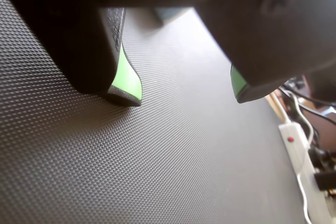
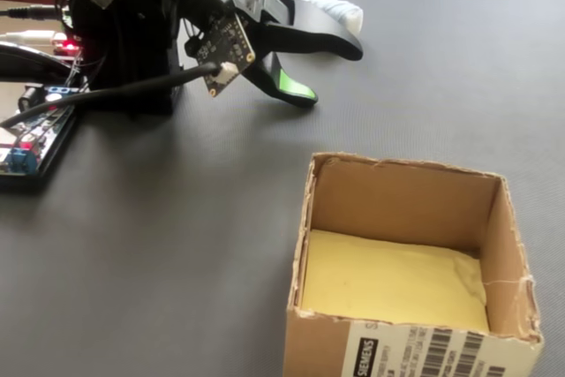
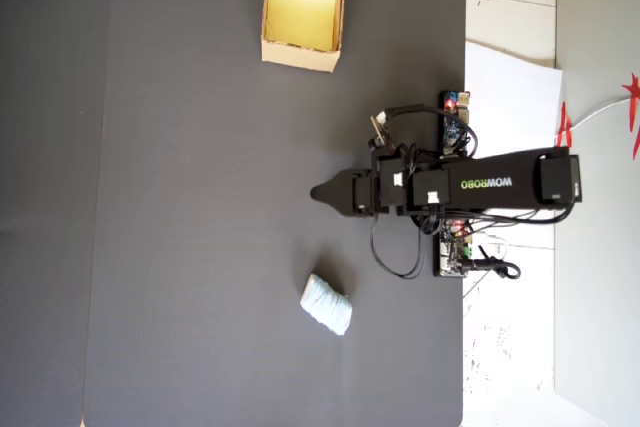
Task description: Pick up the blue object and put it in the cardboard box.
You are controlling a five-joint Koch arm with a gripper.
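dark textured mat [image 3: 200, 247] carries the gripper [image 2: 331, 71], jaws parted and empty, not yet over the blue object [image 3: 327, 304], which lies well apart from the cardboard box [image 3: 302, 51].

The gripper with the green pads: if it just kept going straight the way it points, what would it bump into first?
Probably just the dark mat. The gripper points between the box and blue block.

We see a dark textured mat [image 3: 220, 247] covering the surface; beside it lies a white power strip [image 1: 300, 156]. Circuit boards [image 3: 455, 127] sit on white paper [image 3: 510, 77].
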